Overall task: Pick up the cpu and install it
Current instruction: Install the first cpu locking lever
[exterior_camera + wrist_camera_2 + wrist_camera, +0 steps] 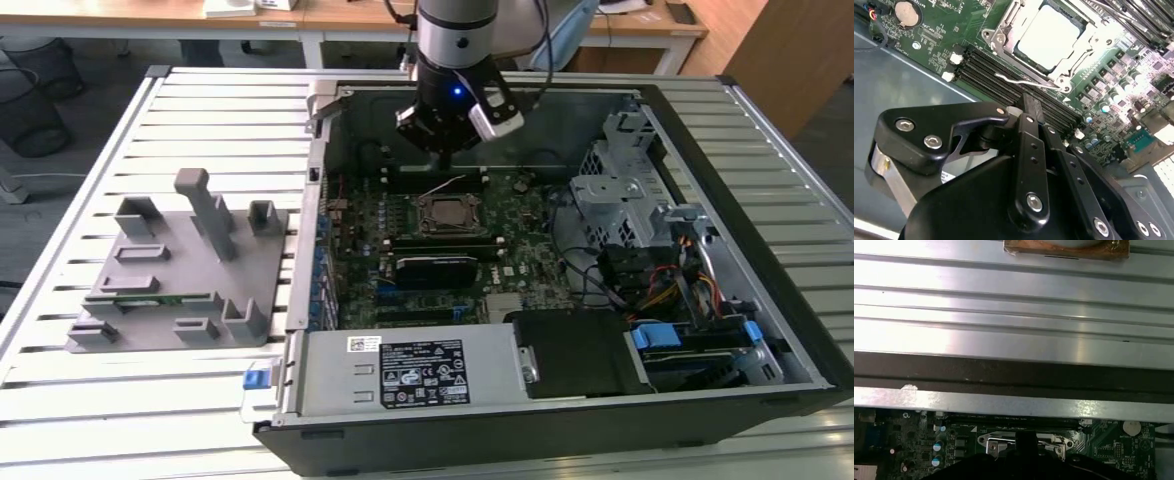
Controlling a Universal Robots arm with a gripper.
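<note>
The cpu (pixel 1053 36) lies flat in the motherboard socket (pixel 447 212), its pale silver top facing up inside the metal frame. A thin wire lever (pixel 1026 81) stands loose beside the socket on the gripper's side. My gripper (pixel 441 158) hangs over the back part of the open computer case, just behind the socket and a little above the board. In the second wrist view its black fingers (pixel 1030 106) are pressed together with nothing between them. The first wrist view has the gripper (pixel 1026 437) over the socket frame (pixel 999 444).
The open case (pixel 310 260) rests on a slatted metal table (pixel 214 120). A grey plastic holder (pixel 180 270) stands at the exterior view's left. Inside the case are a power supply (pixel 407 375), a drive cage (pixel 621 170), cables (pixel 667 290) and memory slots (pixel 999 80).
</note>
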